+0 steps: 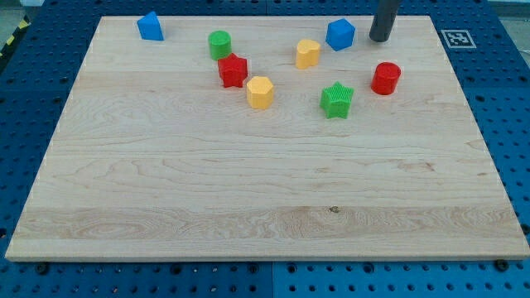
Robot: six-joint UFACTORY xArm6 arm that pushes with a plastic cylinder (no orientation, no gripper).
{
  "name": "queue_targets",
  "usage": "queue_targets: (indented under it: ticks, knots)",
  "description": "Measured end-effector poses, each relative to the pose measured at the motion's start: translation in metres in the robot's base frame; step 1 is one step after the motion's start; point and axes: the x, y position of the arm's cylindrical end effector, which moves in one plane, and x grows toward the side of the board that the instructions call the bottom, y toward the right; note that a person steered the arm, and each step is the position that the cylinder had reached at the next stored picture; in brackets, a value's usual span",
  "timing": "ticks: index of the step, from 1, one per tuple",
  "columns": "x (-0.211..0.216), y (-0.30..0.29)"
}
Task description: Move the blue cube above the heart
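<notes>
Nearest the camera lies the bare lower stretch of the wooden board [248, 215], with all the blocks gathered in its upper part. Lowest of them are the green star [337, 99] and the yellow hexagonal block [260, 92], well apart from each other. A red star-like block [233, 70] sits just up and to the left of the yellow hexagon, with a green cylinder [219, 44] close above it. The red cylinder [386, 78] stands to the right of the green star. The yellow heart [308, 53] lies near the view's top centre, and the blue cube [340, 34] sits just to its upper right, close but apart. Another blue block [151, 26], its shape unclear, rests at the top left corner. The arm carries no gripper, only a dark rod; its tip [379, 38] rests near the top edge, just right of the blue cube without touching it.
</notes>
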Motion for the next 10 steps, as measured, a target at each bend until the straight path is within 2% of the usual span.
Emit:
queue_targets:
  ticks: [4, 6, 7, 9, 10]
  knots:
    - [0.017, -0.022]
    - [0.013, -0.056]
    - [0.01, -0.056]
    - [-0.025, -0.056]
    - [-0.026, -0.056]
